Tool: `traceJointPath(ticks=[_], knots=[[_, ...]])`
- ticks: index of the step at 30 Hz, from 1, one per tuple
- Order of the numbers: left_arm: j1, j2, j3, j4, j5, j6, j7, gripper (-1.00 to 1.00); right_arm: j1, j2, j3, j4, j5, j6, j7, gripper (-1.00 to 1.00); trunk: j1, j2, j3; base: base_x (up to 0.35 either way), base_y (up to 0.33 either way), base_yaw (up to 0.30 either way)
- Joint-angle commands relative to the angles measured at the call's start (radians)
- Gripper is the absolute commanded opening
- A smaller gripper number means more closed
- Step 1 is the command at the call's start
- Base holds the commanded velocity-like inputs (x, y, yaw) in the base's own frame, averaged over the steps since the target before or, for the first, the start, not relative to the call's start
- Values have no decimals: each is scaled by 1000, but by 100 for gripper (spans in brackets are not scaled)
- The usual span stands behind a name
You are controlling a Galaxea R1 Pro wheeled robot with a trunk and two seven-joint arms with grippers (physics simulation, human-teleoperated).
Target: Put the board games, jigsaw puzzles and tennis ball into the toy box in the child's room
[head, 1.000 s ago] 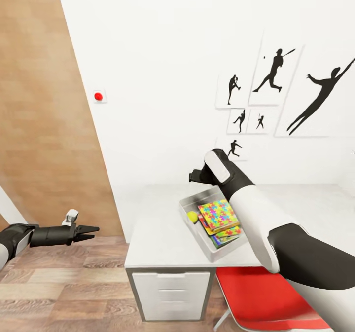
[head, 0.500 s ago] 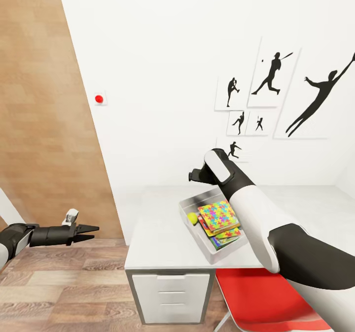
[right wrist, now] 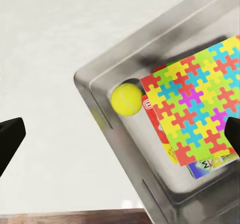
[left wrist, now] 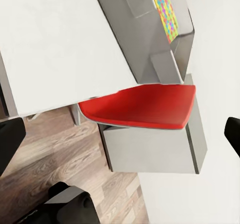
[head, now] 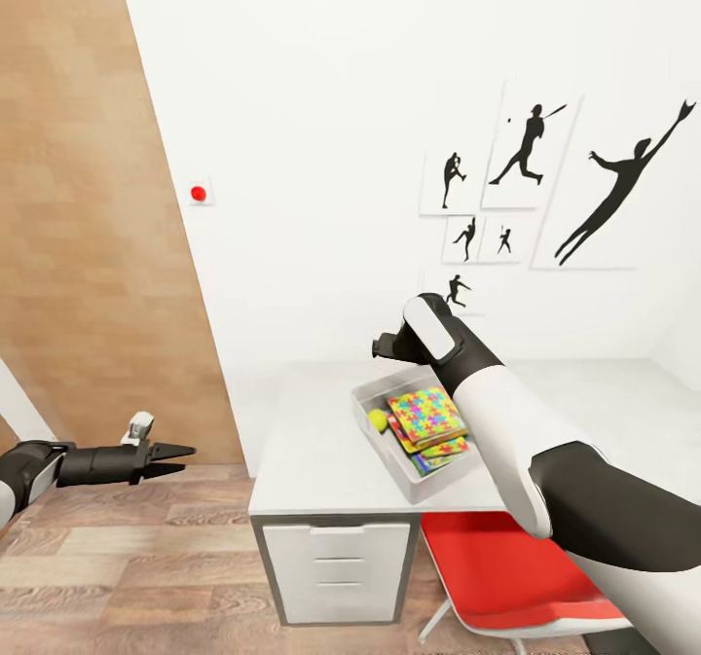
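The light-grey toy box (head: 374,439) sits on the white table (head: 307,465). Inside it a bright jigsaw puzzle (head: 426,414) lies on top of stacked board games (head: 440,454), with the yellow tennis ball (head: 378,420) beside them at the box's left end. My right gripper (head: 386,347) hangs open above the box's far end. Its wrist view looks down on the ball (right wrist: 127,98), the puzzle (right wrist: 200,109) and the game covers (right wrist: 210,165). Out to the left, over the floor, my left gripper (head: 181,457) is open and empty. The bed is out of view.
A red chair (head: 497,567) is tucked under the table beside the white drawer unit (head: 336,567). A wood-panelled wall (head: 88,246) stands at the left and a white wall with silhouette pictures (head: 531,149) behind the table. Wooden floor (head: 127,577) lies below my left arm.
The whole view has shifted slightly, so the wall pictures and the table sit a little further left. Both arms hold the same pose and the toys in the box have not moved.
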Motion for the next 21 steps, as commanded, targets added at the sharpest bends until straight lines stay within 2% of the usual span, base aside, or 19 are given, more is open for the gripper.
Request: traceJointPath(ticks=[1, 7, 14, 21], knots=[[-1, 1, -9, -1, 7, 10, -4, 100, -1, 0, 2, 0, -9, 1, -10, 100, 1, -2, -3, -13, 0, -108], [-1, 1, -9, -1, 7, 10, -5, 100, -1, 0, 2, 1, -11, 0, -10, 100, 1, -2, -9, -41, 0, -166], [-1, 2, -9, -1, 7, 7, -6, 100, -1, 0, 2, 2, -12, 0, -10, 100, 1, -2, -17, -237, 0, -194], [-1, 6, -9, -2, 7, 2, -7, 100, -1, 0, 2, 4, -12, 0, -10, 100, 1, -2, -25, -87, 0, -199]])
